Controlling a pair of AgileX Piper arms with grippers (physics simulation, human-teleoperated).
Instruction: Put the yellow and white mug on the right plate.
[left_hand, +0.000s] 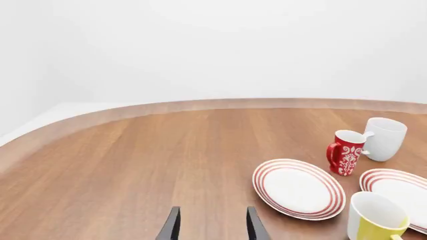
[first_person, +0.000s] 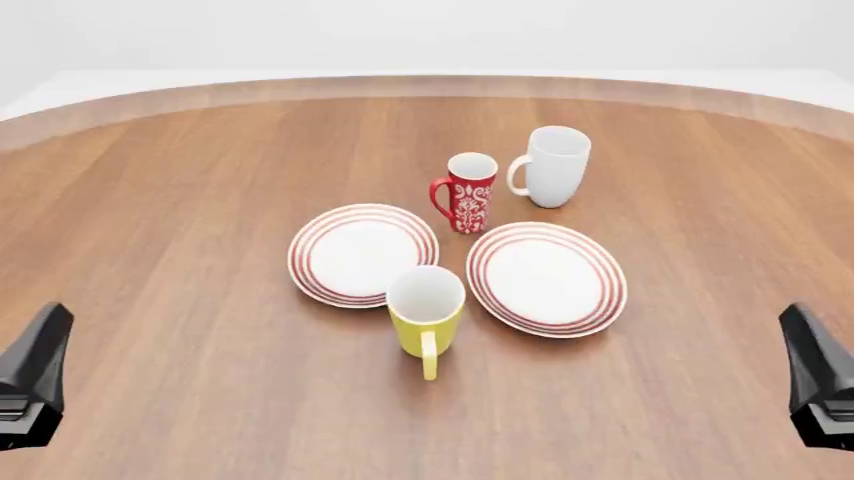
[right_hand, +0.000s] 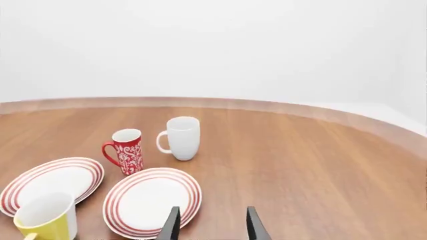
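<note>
- While both arms hang back at the near corners, the yellow and white mug (first_person: 427, 315) stands upright on the tabletop (first_person: 200, 200), handle toward the near edge, just near of the gap between the two plates.
- The right plate (first_person: 546, 278) lies bare, just right of the mug; the left plate (first_person: 363, 254) sits beside it.
- Behind them stand a red patterned mug (first_person: 467, 192) and a white mug (first_person: 551, 166).
- The left gripper (left_hand: 212, 226) has its jaws apart, holding nothing.
- The right gripper (right_hand: 211, 225) likewise has its jaws apart.

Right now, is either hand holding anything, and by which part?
Nothing is held. Both the left hand and right hand are open with nothing between their fingers; the yellow and white mug stands untouched on the table.
</note>
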